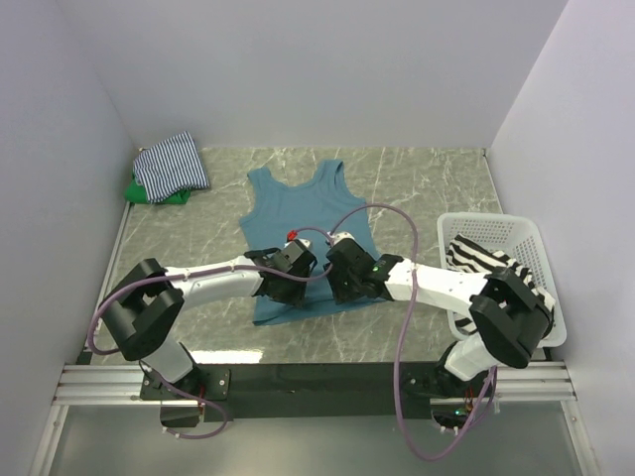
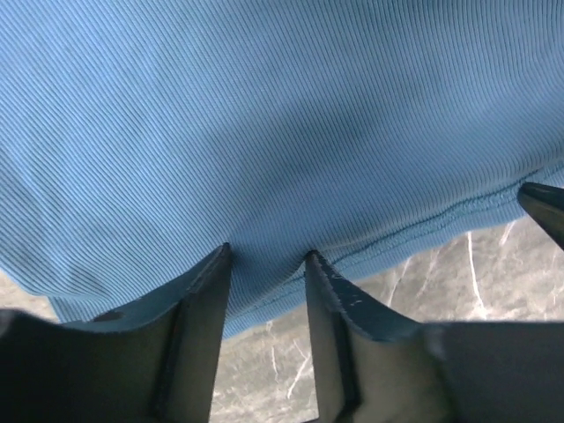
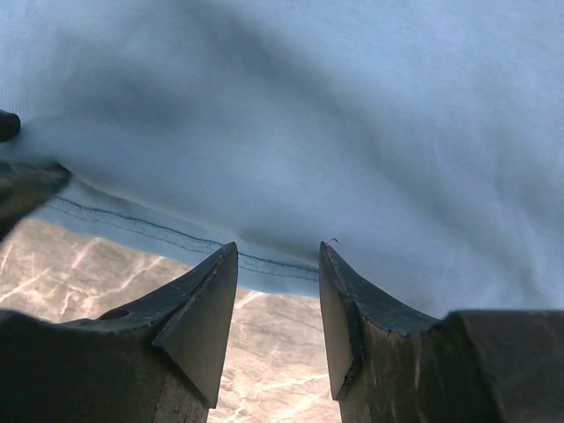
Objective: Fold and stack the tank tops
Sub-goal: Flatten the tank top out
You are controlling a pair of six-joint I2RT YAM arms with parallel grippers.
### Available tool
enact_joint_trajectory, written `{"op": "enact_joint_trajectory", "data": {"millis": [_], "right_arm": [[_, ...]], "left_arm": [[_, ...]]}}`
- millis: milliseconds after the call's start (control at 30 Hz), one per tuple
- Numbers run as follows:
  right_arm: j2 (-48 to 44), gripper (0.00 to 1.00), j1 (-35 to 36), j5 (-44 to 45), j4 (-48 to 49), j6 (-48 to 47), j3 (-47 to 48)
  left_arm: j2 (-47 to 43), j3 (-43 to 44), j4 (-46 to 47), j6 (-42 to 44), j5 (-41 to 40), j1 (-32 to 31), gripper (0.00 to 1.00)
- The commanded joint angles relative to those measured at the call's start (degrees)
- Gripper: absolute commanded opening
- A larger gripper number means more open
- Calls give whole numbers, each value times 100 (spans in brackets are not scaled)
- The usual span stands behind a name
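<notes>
A plain teal-blue tank top (image 1: 298,210) lies flat in the middle of the table, straps pointing away from the arms. Both grippers hover side by side over its lower part. My left gripper (image 1: 286,288) (image 2: 267,254) is open, its fingertips (image 2: 220,260) resting on the ribbed cloth (image 2: 264,132) just past the hem. Open too, my right gripper (image 1: 345,288) (image 3: 278,247) has its tips at the stitched hem (image 3: 264,260). A navy-white striped tank top (image 1: 171,164) sits folded on a green one (image 1: 149,194) at the back left. Inside the basket is a bold black-white striped top (image 1: 481,260).
A white lattice basket (image 1: 496,224) stands at the right edge of the marbled table (image 1: 417,188). White walls close in the left, back and right sides. Cables loop over both arms above the teal top.
</notes>
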Motion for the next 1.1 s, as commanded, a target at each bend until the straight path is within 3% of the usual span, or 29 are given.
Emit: {"op": "enact_joint_trajectory", "data": {"millis": [0, 133, 300, 667, 1067], "right_arm": [[-357, 49, 39, 381, 116, 109, -129], [-682, 50, -110, 602, 98, 294, -235], [-1087, 50, -418, 260, 264, 356, -516], [-903, 50, -480, 154, 221, 382, -534], [-832, 51, -462, -136, 414, 215, -771]], "left_arm": [[16, 263, 105, 133, -310, -43, 42], [60, 325, 106, 168, -319, -34, 23], [-27, 360, 114, 230, -144, -34, 1], [-370, 290, 219, 450, 1324, 141, 1], [-204, 97, 193, 502, 1605, 501, 1]]}}
